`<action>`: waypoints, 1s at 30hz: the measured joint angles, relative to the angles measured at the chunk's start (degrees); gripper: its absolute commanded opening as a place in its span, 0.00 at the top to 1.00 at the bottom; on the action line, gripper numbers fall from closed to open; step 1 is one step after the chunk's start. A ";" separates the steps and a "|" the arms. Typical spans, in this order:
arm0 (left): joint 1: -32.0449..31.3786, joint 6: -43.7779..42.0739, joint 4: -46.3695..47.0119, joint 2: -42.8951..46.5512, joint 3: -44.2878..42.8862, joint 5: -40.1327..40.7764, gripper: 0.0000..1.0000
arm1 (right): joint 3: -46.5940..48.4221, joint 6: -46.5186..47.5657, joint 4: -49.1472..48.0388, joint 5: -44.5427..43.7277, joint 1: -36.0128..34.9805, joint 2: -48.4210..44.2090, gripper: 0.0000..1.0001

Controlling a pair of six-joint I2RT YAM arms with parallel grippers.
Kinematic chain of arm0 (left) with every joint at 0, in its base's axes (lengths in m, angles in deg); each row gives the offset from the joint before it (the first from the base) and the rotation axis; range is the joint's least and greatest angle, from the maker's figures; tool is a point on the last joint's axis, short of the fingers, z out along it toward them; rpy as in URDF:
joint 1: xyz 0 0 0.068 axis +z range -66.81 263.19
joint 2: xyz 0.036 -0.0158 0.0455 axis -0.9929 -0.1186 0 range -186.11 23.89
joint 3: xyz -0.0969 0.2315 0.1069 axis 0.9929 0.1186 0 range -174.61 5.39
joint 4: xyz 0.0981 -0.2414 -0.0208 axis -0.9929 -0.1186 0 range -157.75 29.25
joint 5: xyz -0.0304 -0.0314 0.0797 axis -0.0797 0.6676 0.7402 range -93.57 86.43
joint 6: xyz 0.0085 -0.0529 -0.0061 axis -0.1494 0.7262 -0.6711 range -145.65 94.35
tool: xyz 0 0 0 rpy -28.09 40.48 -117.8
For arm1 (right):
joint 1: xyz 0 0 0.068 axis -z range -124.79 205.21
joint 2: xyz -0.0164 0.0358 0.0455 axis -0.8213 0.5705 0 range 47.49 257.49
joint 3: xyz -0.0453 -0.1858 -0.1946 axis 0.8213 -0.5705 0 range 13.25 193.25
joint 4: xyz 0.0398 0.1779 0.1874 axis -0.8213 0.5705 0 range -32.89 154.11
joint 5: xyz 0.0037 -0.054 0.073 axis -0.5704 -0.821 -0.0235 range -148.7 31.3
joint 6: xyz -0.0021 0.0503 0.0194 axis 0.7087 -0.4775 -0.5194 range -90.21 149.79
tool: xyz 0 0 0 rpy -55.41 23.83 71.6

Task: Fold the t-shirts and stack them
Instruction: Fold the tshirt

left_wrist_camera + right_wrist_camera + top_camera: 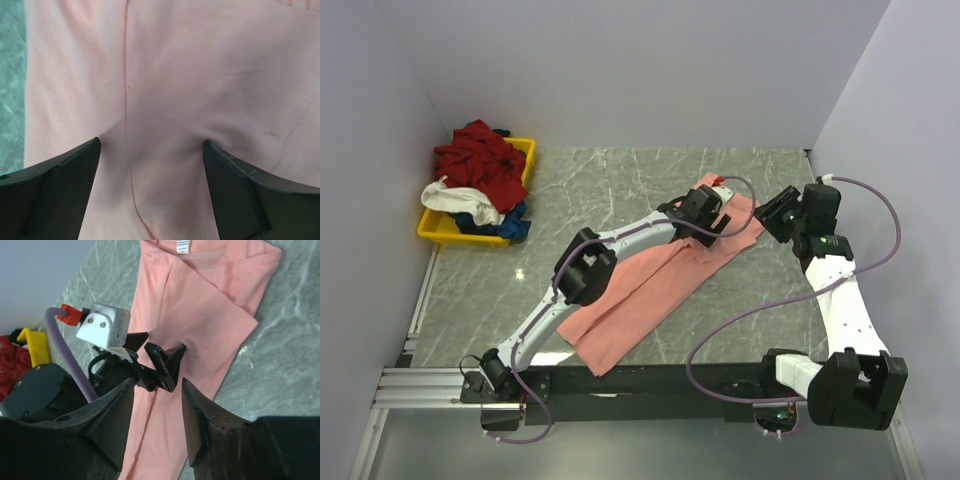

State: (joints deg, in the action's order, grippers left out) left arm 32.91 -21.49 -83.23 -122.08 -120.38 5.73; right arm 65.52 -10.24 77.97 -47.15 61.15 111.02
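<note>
Cloth of the salmon-pink t-shirt (650,285) is judged soft, light and limp, likely to wrinkle or slide on the bench (620,180), so a hold is best taken at a folded edge. It is laid diagonally across the bench. The left end effector (152,150) is pressed onto it toward the collar end, spread open, with cloth puckered in the gap. The right end effector (778,213) is held open and empty just beside the shirt's right edge
</note>
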 measured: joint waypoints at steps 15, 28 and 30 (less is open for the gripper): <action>12.37 17.31 -5.16 -4.83 -8.52 7.04 0.24 | 1.51 2.71 0.11 0.72 -3.02 8.72 0.50; 32.22 35.21 1.66 2.89 3.96 -4.37 0.12 | 9.66 5.90 1.09 0.02 -14.99 22.05 0.50; 31.58 35.63 2.64 3.41 4.96 -5.01 0.11 | 9.66 6.27 1.33 0.02 -15.91 22.95 0.50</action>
State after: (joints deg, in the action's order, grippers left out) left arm 64.49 14.14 -80.58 -118.67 -115.42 0.73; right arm 75.18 -3.96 79.31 -47.13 45.24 133.97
